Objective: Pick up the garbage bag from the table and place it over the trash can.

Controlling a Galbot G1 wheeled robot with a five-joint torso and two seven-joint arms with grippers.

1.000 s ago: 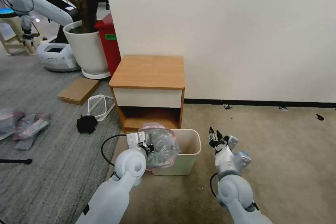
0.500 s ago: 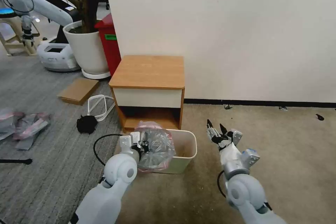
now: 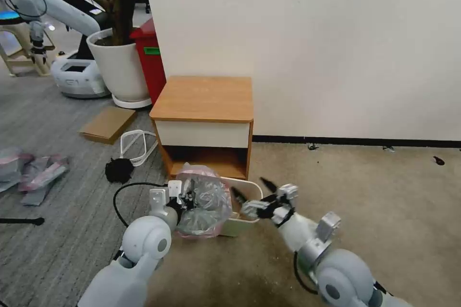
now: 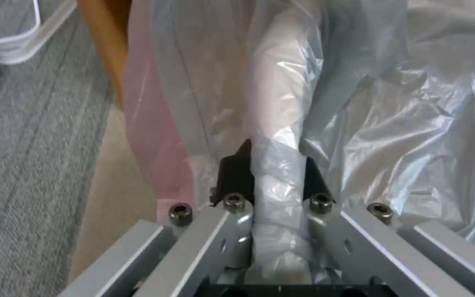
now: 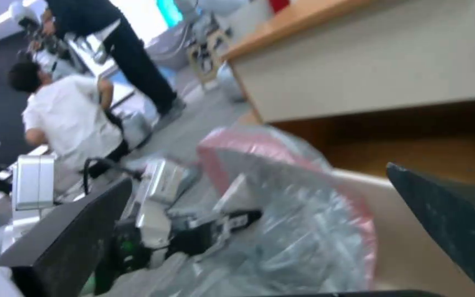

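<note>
The garbage bag (image 3: 204,201), crinkly grey plastic with a pinkish rim, is draped over the left end of the cream trash can (image 3: 247,186) on the floor in front of the table (image 3: 204,98). My left gripper (image 3: 186,197) is at the bag's left side. In the left wrist view its black fingers (image 4: 235,175) are shut on a bunched fold of the bag (image 4: 358,123). My right gripper (image 3: 253,191) hovers open at the can's right rim, pointing left. The right wrist view shows its wide-apart fingers (image 5: 67,239), the bag (image 5: 292,214) and the can wall (image 5: 408,243).
A white plant pot (image 3: 120,64) and a red bin (image 3: 151,57) stand left of the table. Cardboard (image 3: 108,124), a white loop (image 3: 137,144), a black clump (image 3: 119,170) and a heap of pink-grey bags (image 3: 33,170) lie on the left carpet. The right floor is open.
My left arm has drawn back and left with the bag, and the trash can has slid left with it. My right gripper has swung left to the can's right rim.
</note>
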